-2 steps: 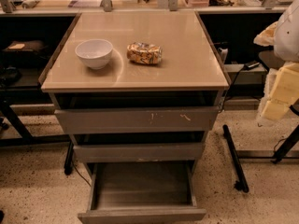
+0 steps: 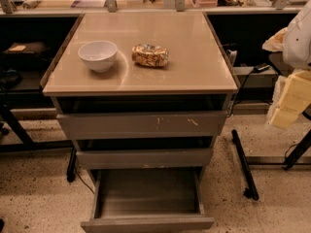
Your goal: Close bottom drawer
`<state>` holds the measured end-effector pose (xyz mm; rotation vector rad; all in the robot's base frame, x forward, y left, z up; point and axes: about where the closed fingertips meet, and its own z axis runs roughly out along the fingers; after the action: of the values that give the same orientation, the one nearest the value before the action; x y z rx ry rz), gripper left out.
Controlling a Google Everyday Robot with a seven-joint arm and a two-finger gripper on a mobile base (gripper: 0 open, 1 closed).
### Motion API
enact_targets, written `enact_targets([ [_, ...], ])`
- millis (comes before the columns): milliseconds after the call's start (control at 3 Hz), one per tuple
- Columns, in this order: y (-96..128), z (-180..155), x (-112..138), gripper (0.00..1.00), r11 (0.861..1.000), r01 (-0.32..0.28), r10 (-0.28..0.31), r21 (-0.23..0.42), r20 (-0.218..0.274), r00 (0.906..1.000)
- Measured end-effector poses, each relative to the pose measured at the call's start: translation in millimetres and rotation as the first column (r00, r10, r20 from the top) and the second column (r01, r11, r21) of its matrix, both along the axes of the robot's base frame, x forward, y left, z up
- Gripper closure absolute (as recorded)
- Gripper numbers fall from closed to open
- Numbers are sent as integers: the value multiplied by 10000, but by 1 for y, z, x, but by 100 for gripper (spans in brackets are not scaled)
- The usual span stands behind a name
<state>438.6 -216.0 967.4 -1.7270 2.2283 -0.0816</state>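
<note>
The bottom drawer [image 2: 148, 224] of the grey cabinet stands pulled far out toward me, and its grey tray interior [image 2: 146, 193] is empty. Above it are the mid-width plain drawer front [image 2: 144, 158] and the widest, scratched drawer front [image 2: 141, 125]; both stick out only slightly. My gripper [image 2: 286, 103], pale yellow below a white arm, hangs at the right edge of the view. It is to the right of the cabinet, higher than the cabinet top, well apart from and above the bottom drawer.
On the beige cabinet top [image 2: 194, 57] sit a white bowl [image 2: 97, 55] and a wrapped snack [image 2: 150, 55]. A black frame leg [image 2: 243, 164] lies on the speckled floor right of the cabinet. Dark table frames and shelves stand behind on both sides.
</note>
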Motion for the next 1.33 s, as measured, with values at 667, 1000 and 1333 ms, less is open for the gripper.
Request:
enact_targets([
  [667,-11,-117,-13,43,9999,104,-96,88,-844,9964],
  [1000,-14,-198,-29,66,9985,-93,163,546,-1289,9915],
  [1333,-17,-278,-51,89,9959,59,163,902,-2435,9698],
])
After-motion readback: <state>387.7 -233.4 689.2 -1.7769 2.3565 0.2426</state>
